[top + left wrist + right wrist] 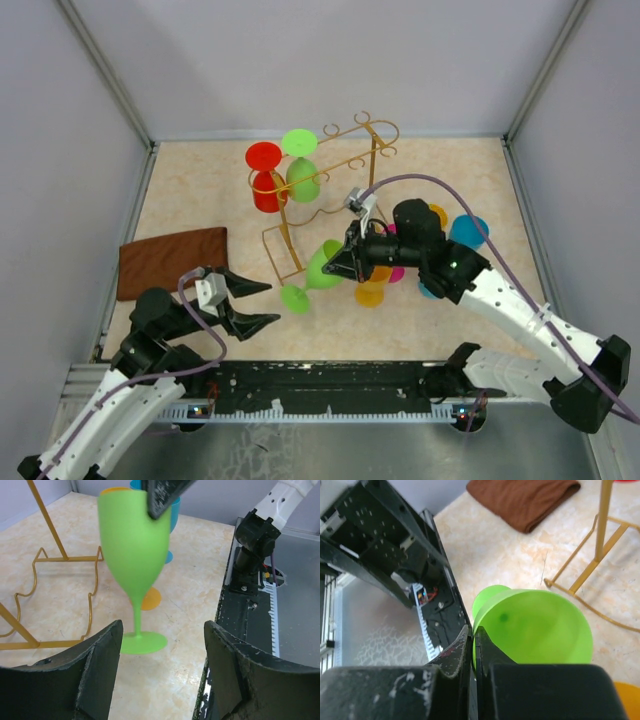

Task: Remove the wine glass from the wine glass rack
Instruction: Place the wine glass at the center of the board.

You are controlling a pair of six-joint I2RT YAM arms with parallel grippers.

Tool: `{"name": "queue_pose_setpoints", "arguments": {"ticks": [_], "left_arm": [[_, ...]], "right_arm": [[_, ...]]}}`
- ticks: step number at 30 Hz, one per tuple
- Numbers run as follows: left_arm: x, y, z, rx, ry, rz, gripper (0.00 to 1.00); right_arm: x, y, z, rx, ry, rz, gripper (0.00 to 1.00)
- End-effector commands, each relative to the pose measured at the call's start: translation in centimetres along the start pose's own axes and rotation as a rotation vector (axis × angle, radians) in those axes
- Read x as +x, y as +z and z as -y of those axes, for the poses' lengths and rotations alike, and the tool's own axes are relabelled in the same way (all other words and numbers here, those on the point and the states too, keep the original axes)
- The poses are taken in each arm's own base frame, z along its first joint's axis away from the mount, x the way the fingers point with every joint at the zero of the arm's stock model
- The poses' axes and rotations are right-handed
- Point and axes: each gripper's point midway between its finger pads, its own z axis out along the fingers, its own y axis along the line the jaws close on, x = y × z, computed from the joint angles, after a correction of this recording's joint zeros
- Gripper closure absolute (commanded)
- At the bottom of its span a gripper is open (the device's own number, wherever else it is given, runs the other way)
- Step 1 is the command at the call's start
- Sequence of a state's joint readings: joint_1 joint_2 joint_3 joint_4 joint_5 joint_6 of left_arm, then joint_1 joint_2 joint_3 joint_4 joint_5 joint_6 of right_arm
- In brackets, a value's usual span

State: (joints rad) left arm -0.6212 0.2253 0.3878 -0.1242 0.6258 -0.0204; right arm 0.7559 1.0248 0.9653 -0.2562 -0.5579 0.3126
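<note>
As right end effector (472, 636) grips wine glass (535, 625), stem visible, left end effector (162, 626) wide

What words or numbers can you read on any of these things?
None. No word, number, label or sign can be read in any view: the green glass in the right pincer, the rack, the brown cloth and the black rail all look bare of print.
</note>
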Motion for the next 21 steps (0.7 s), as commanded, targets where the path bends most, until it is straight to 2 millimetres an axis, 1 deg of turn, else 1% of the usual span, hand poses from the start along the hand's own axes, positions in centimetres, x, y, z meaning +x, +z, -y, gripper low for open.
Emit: {"name": "queue_pose_setpoints", "arguments": {"ticks": [1, 4, 7, 10, 12, 15, 18, 21], "left_arm": [[-1.8, -0.3, -1.0, -0.069, 0.026, 0.034, 0.28], [-2.0, -0.4, -1.4, -0.095, 0.015, 0.041, 0.28], [-2.0, -0.4, -1.7, -0.113, 0.008, 0.047, 0.28], [-2.0, -0.3, -2.0, -0.129, 0.004, 0.051, 0.27], [-2.0, -0.3, -2.2, -0.141, -0.001, 0.058, 0.27], [-2.2, -0.2, -2.6, -0.165, -0.014, 0.075, 0.27], [-2.4, -0.3, -3.0, -0.188, -0.022, 0.082, 0.27], [-2.3, -0.5, -3.3, -0.212, -0.034, 0.078, 0.28]], "right_arm": [[-0.5, -0.4, 0.0, 0.069, -0.122, -0.026, 1.00], [1.5, -0.9, 1.5, 0.161, -0.180, -0.097, 1.00], [3.2, -1.6, 1.6, 0.173, -0.193, -0.167, 1.00], [3.6, -2.0, 1.4, 0.170, -0.203, -0.178, 1.00], [3.4, -2.0, 1.4, 0.174, -0.216, -0.156, 1.00], [3.4, -1.3, 1.5, 0.171, -0.243, -0.137, 1.00], [4.2, -0.1, 1.4, 0.158, -0.274, -0.178, 1.00], [4.4, 1.3, 1.2, 0.159, -0.306, -0.216, 1.00]]}}
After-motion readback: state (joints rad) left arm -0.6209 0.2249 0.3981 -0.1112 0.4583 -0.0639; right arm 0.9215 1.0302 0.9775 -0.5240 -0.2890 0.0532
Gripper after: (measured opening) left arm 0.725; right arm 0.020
